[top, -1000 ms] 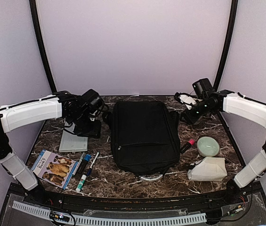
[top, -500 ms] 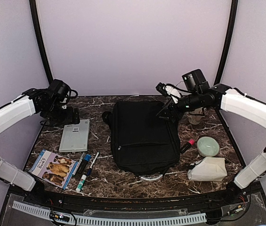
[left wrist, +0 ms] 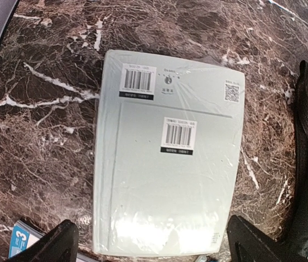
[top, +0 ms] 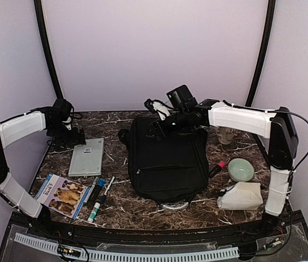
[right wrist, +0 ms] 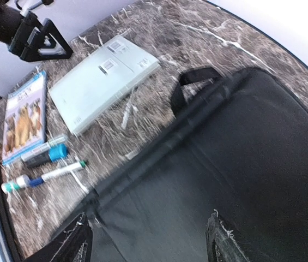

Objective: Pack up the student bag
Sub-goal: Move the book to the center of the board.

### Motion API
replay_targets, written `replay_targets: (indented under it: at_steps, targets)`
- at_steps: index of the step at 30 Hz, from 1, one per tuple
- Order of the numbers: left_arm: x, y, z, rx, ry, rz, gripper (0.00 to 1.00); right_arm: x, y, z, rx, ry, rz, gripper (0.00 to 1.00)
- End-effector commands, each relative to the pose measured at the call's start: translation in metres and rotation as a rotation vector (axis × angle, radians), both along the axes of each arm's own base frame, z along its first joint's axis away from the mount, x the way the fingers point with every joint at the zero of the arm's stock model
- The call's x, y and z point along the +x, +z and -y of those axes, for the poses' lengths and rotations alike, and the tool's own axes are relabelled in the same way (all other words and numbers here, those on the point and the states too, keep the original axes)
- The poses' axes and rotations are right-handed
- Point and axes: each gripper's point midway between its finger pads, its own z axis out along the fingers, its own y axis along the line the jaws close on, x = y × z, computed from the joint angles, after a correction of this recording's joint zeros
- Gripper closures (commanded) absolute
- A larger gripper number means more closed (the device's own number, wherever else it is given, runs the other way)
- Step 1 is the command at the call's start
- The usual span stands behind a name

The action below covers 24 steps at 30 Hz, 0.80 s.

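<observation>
The student bag point(top: 167, 158) is a large black backpack lying flat and closed in the middle of the table; it also fills the right wrist view point(right wrist: 241, 164). My right gripper point(top: 156, 117) is open and empty, hovering over the bag's far left part, with the black fabric between its fingers point(right wrist: 145, 245). My left gripper point(top: 73, 136) is open and empty above the far end of a pale green flat box point(top: 86, 156). In the left wrist view the box point(left wrist: 167, 153) lies below, between the spread fingertips point(left wrist: 154, 245).
Left of the bag lie a book with dogs on its cover point(top: 61, 195) and several markers point(top: 98, 192). To the right are a pink-tipped marker point(top: 217, 168), a green bowl point(top: 241, 170), a white tissue pack point(top: 241, 196) and a clear cup point(top: 225, 136).
My right gripper has swung left from the far right corner to over the bag's far left part. My left gripper has drawn back left, away from the bag, to above the pale box.
</observation>
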Motion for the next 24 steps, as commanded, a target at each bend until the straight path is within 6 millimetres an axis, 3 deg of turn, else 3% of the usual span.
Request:
replay_targets:
  at_steps: [1,8,16,24]
  targets:
    - [0.013,-0.003,-0.014,-0.064,0.013,0.036,0.03,-0.004,0.017,-0.049,0.155,0.014,-0.079,0.29]
    - [0.028,-0.017,-0.021,-0.135,0.008,0.012,0.05,0.001,-0.014,-0.094,0.180,0.008,-0.159,0.30]
    - [0.039,-0.051,-0.030,-0.145,0.018,-0.069,0.12,0.012,-0.052,-0.117,0.212,-0.036,-0.286,0.28]
    - [0.035,-0.075,-0.037,-0.114,0.031,-0.126,0.13,0.014,-0.086,-0.134,0.220,-0.087,-0.382,0.28]
